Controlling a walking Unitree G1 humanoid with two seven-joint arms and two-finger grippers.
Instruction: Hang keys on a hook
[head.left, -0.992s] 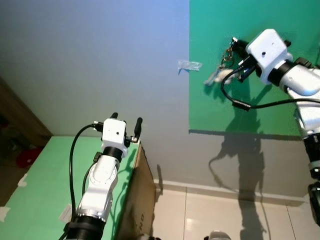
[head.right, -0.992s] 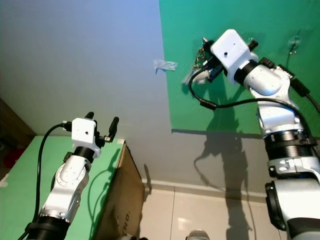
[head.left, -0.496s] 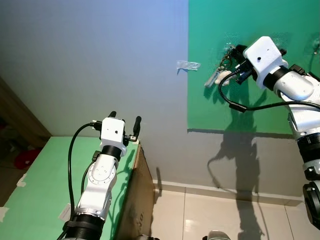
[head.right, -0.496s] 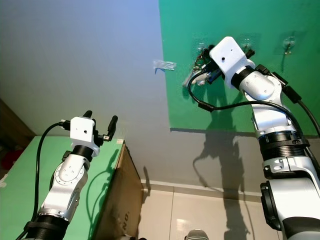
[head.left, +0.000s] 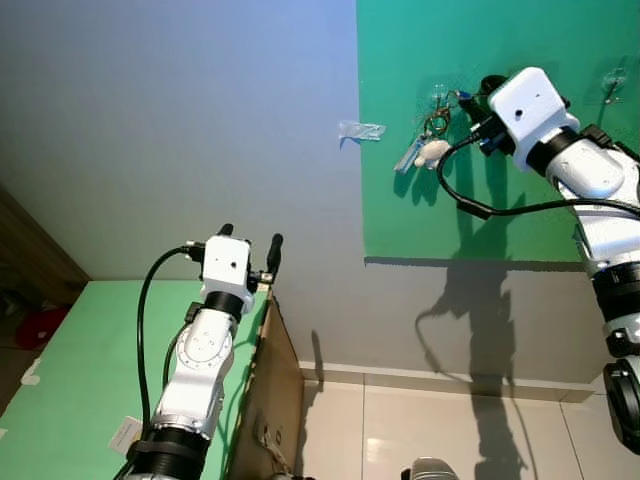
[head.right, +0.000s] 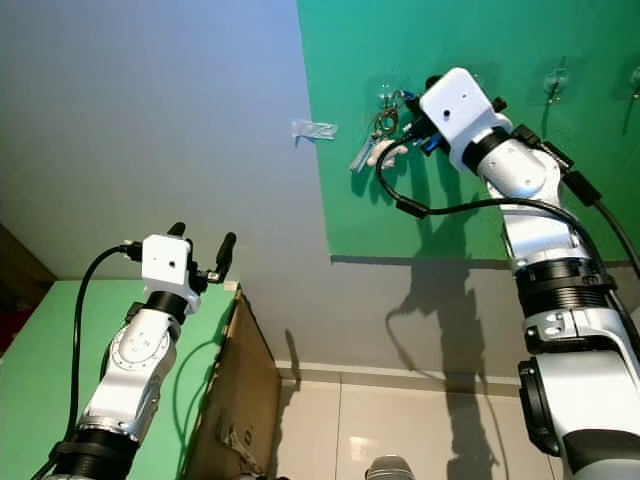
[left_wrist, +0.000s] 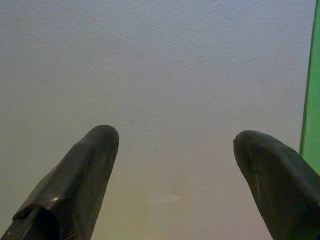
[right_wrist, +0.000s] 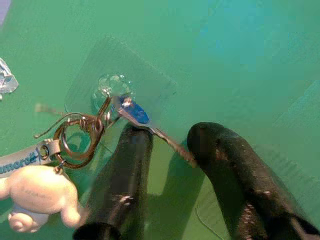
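On green wall panel (head.left: 480, 190): clear adhesive hook (right_wrist: 112, 87), key ring (right_wrist: 80, 137) looped over it, plush charm (right_wrist: 40, 192) dangling. Right gripper (right_wrist: 167, 142) fingers parted, straddling blue-headed key (right_wrist: 134, 113). Hanging apparently done; withdrawal left. Left gripper (left_wrist: 175, 150) open, idle.

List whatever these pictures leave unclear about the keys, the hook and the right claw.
- Keys: whether the ring truly rests on the hook; right wrist view, the clear hook blurs against the green panel.
- Right claw: whether it touches the key blade; right wrist view, blade is blurred between the open fingers.
- Lanyard wording: cut by the frame edge.
- Eye views: keys too small to judge.
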